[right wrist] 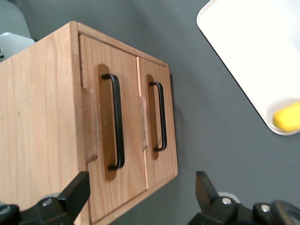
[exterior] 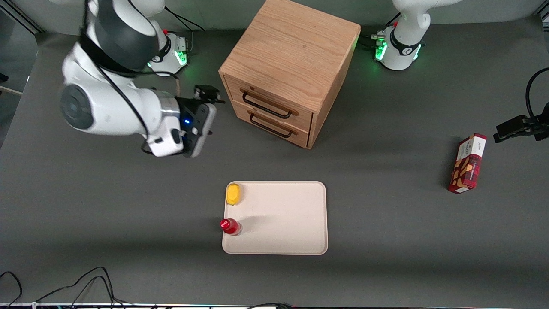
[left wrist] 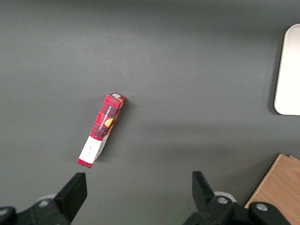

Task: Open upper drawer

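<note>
The oak cabinet [exterior: 296, 47] stands at the back middle of the table. The upper drawer [exterior: 274, 98] is closed, with its long black handle [exterior: 266, 106] across the front. The lower twin drawer [exterior: 276, 125] sits under it, also closed. My gripper [exterior: 211, 122] is open and empty. It hovers in front of the drawers, a gap away from them, toward the working arm's end. In the right wrist view the upper drawer [right wrist: 129, 140], its handle [right wrist: 119, 122] and the lower drawer [right wrist: 164, 117] show ahead of the open gripper [right wrist: 140, 192], which touches nothing.
A beige tray [exterior: 291, 223] lies nearer the front camera, holding a yellow object [exterior: 233, 194] with a red bottle [exterior: 230, 226] at its edge. A red plaid box [exterior: 467, 163] lies toward the parked arm's end, also in the left wrist view [left wrist: 101, 131].
</note>
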Available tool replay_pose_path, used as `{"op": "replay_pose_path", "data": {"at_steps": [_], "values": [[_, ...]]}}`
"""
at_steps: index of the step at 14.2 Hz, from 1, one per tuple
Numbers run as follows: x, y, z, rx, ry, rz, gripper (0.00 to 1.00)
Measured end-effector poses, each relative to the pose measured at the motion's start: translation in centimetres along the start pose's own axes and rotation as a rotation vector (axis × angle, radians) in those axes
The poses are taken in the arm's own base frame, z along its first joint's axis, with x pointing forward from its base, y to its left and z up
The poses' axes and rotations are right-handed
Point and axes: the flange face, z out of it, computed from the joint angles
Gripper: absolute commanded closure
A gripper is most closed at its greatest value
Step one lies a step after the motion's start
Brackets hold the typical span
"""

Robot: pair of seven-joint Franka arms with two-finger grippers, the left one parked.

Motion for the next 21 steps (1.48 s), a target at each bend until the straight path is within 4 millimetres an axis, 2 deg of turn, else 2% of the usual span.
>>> {"op": "replay_pose_path", "data": {"at_steps": [4, 7, 12, 15, 21], "values": [[2.5, 1.8, 5.0, 0.014, 0.006, 0.001, 0.0], [3.4, 1.1, 8.8, 0.03, -0.007, -0.003, 0.0], [3.4, -0.5, 13.8, 0.038, -0.021, -0.007, 0.0], [3.0, -0.8, 15.4, 0.03, -0.022, -0.003, 0.0], [2.8, -1.3, 15.9, 0.021, -0.014, -0.006, 0.0]]}}
